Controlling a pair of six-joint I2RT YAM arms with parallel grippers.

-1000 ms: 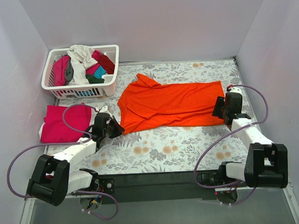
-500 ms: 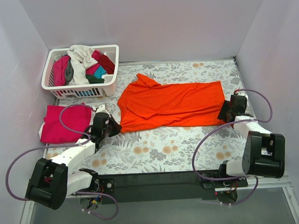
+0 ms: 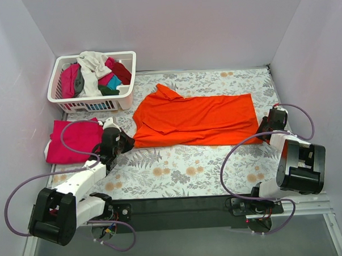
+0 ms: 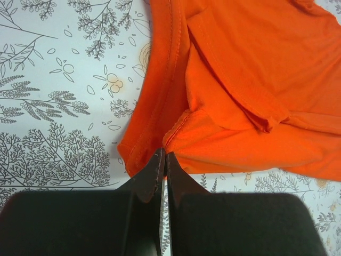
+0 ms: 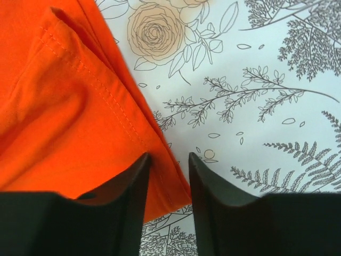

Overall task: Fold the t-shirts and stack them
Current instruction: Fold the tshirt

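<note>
Left gripper (image 4: 162, 156) low at the table's (image 3: 178, 173) left, fingers pinched on the orange t-shirt (image 4: 240, 80); right gripper (image 5: 169, 160) at the right edge, fingers narrowly apart.

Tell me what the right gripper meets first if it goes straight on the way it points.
The orange t-shirt: its hemmed corner lies between the open fingers of the right gripper, so that cloth comes first, though depth is unclear.

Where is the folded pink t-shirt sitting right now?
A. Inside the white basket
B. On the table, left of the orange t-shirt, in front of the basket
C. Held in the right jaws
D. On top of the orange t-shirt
B: the pink t-shirt lies folded on the table, left of the orange t-shirt and nearer the arms than the basket.
</note>
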